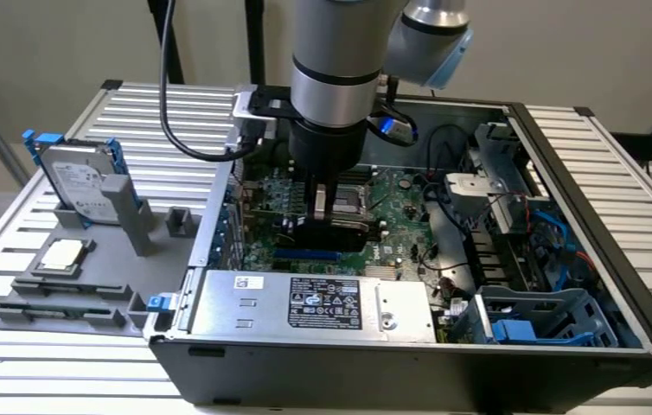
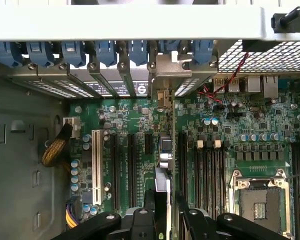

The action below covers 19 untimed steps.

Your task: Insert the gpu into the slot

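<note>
My gripper (image 1: 326,216) reaches down into the open computer case and is shut on the gpu (image 1: 338,232), a flat black card held upright over the green motherboard (image 1: 401,233). A stretch of the bright-blue slot (image 1: 306,256) shows just below the card's lower edge; whether they touch I cannot tell. In the wrist view the gpu (image 2: 163,150) appears edge-on between the black fingers (image 2: 146,219) of the gripper (image 2: 164,216), its metal bracket toward the case's back wall. The card hides the slot there.
A silver labelled power-supply box (image 1: 315,303) sits close in front of the slot. Black memory strips (image 2: 210,170), a CPU socket (image 2: 257,197) and a white connector (image 2: 96,167) flank the card. Blue clips (image 2: 105,52) line the back wall. A hard drive (image 1: 78,186) stands outside the case.
</note>
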Motion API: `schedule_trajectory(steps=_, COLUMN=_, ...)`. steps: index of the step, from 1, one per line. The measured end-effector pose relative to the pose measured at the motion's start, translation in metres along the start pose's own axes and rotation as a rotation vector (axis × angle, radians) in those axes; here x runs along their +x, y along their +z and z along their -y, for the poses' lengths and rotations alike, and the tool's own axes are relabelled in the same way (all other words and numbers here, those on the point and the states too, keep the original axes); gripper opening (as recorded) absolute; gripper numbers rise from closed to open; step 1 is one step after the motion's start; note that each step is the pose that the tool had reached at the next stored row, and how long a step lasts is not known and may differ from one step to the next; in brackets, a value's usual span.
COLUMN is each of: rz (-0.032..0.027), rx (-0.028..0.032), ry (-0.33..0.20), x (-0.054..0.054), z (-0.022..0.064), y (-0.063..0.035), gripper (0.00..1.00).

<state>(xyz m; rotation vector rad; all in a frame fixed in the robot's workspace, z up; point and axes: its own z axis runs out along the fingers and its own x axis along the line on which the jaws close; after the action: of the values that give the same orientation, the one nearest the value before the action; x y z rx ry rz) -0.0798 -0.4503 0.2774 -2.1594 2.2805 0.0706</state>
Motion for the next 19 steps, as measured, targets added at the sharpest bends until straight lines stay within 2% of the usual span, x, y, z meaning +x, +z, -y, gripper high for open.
schedule_trajectory(steps=11, rz=-0.0001, rx=-0.0002, ry=-0.006, x=-0.0012, z=-0.002, y=0.0026, gripper=0.26)
schedule_trajectory(steps=19, rz=-0.0007, rx=-0.0009, ry=-0.019, x=-0.001, z=-0.0028, y=0.0084, gripper=0.26)
